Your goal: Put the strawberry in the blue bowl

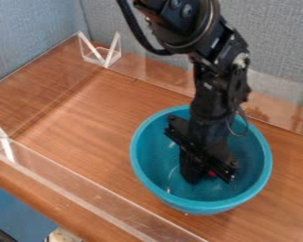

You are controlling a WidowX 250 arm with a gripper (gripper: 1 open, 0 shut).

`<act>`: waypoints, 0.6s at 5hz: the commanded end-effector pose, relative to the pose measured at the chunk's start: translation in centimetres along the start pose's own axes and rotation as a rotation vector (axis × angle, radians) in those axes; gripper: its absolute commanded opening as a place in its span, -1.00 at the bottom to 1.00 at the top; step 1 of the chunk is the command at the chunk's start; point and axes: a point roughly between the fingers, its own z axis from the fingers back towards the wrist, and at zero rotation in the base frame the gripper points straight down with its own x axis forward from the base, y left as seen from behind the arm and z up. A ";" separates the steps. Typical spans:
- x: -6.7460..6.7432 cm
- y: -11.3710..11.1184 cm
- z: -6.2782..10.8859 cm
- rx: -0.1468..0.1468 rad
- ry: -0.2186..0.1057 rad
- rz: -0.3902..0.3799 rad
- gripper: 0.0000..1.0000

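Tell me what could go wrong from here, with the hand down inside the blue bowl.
1. The hand sits low inside the blue bowl; any sideways move could catch the wall and drag or tip the bowl.
2. The bowl stands near the table's front clear barrier, so a shove could knock it against that.
3. I can't make out the strawberry. A small red speck shows near the fingers, too small to identify, so a release can't be confirmed.

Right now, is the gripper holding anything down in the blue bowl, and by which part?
Cannot be told. The gripper is shut and reaches down inside the blue bowl, but no strawberry shows between its fingers.
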 end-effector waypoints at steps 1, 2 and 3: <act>1.7 1.3 1.6 0.012 -0.073 0.004 -1.00; 2.5 2.7 1.9 0.020 -0.086 0.018 -1.00; 4.4 2.7 3.0 0.031 -0.100 0.052 -1.00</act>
